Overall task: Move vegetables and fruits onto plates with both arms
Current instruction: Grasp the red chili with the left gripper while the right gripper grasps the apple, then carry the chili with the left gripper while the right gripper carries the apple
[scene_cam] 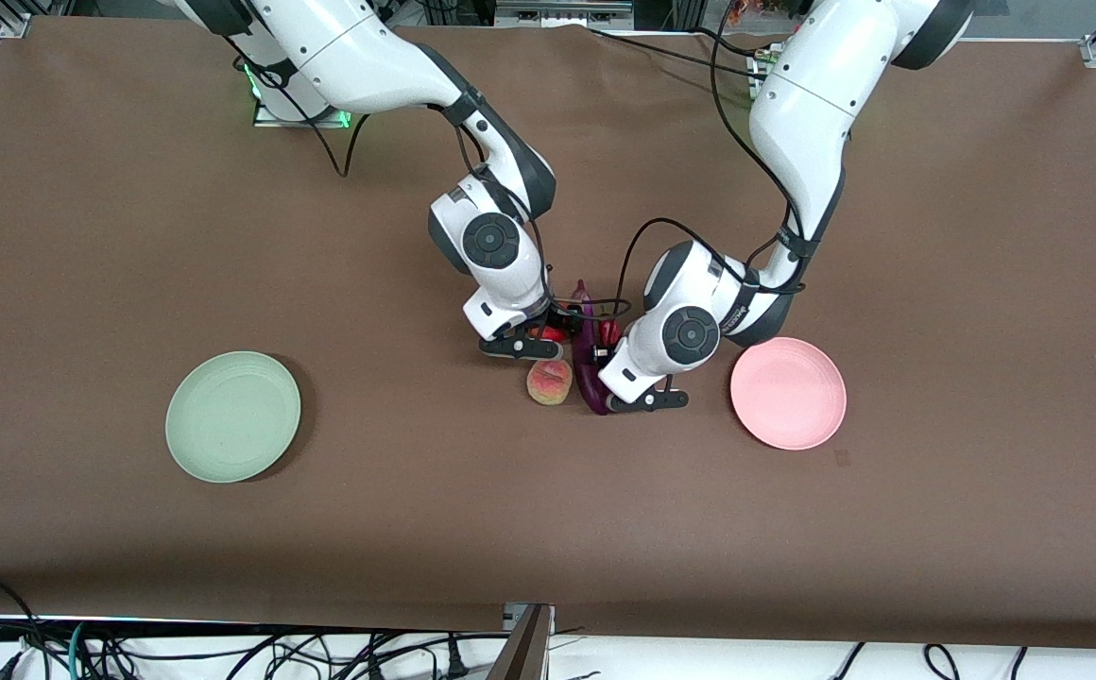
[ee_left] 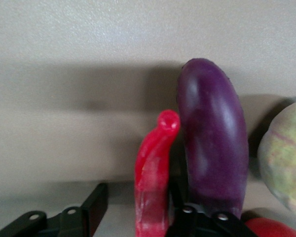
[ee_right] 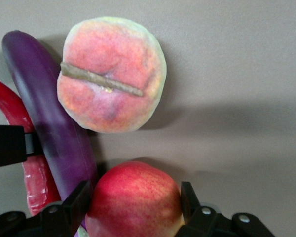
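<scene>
The brown table (scene_cam: 132, 236) fills the front view. Two white arms reach down from twelve o'clock to a cluster of produce at its centre: the right arm (scene_cam: 368, 66) comes from eleven o'clock, the left arm (scene_cam: 813, 113) from one o'clock.

The mint green plate (scene_cam: 232, 416) lies toward the right arm's end, at about eight o'clock from the cluster. The pale pink plate (scene_cam: 787, 393) lies toward the left arm's end, at about four o'clock from it, just beside the left arm's wrist. Both plates hold nothing.

The eggplant (scene_cam: 589, 364) lies lengthwise in the middle of the cluster, running from twelve to six o'clock between the two wrists. The peach (scene_cam: 549, 382) sits just beside it on the side of the right arm's end, nearer to the front camera than the apple (scene_cam: 548, 332). The chili pepper (scene_cam: 608, 331) lies along the eggplant on the side of the left arm's end.

The right gripper (ee_right: 135, 205) is a little above the table, its fingers (ee_right: 74, 205) open on both sides of the apple. The left gripper (ee_left: 138, 212) is low over the chili pepper with a finger on either side; one finger (ee_left: 91, 205) stands apart from the chili, so the grasp is not closed.
</scene>
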Robot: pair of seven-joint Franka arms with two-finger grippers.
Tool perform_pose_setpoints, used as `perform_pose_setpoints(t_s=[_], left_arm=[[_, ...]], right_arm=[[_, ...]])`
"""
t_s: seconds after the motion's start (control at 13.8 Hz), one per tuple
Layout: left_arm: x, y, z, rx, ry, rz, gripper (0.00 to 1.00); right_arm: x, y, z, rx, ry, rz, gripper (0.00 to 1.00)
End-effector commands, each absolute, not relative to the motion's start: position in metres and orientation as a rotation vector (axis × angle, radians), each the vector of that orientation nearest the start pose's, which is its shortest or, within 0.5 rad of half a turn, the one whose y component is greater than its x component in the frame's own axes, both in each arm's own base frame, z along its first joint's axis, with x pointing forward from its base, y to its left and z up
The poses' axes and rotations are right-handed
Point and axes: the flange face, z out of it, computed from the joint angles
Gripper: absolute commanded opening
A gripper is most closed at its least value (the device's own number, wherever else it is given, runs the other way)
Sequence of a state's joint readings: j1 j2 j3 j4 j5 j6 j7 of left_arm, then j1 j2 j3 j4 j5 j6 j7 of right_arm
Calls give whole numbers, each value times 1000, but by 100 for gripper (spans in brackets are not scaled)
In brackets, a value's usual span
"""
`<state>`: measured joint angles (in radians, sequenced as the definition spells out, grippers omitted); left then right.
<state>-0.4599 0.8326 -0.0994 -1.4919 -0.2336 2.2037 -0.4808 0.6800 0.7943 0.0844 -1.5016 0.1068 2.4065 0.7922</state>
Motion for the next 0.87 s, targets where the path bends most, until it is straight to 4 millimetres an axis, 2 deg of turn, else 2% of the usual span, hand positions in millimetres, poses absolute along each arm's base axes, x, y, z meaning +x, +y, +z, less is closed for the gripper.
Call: perform_pose_setpoints(t_s=[0.0,0.14,0.22,0.29,0.36,0.51,0.58,0.72,0.8], left_arm=[[588,-378,163,-3269,-149,337,29],[588,-378,163,-3270,-147,337,21],[590,-376,164,-3273,-132,332,6],[593,-374,166,-3271,-131,329,0],[595,-371,168,-3266,-108,316,0],[617,-340,177,-3281,-129,281,0],[638,-316,194,-3298,-186,241,0],[659,-287,222,-3297,-234,277,0],[662,-275,241,-3287,-209,302,0]], right_arm=[[534,494,213,-2957,180,9,29],[539,489,220,-2963,186,10,27],[546,479,226,-2968,208,26,27],[550,473,233,-2977,218,51,27],[553,469,243,-2982,214,56,27],[560,454,264,-3005,229,96,27],[563,444,276,-3021,239,119,27],[583,406,302,-3038,218,157,27],[597,375,308,-3051,135,201,27]])
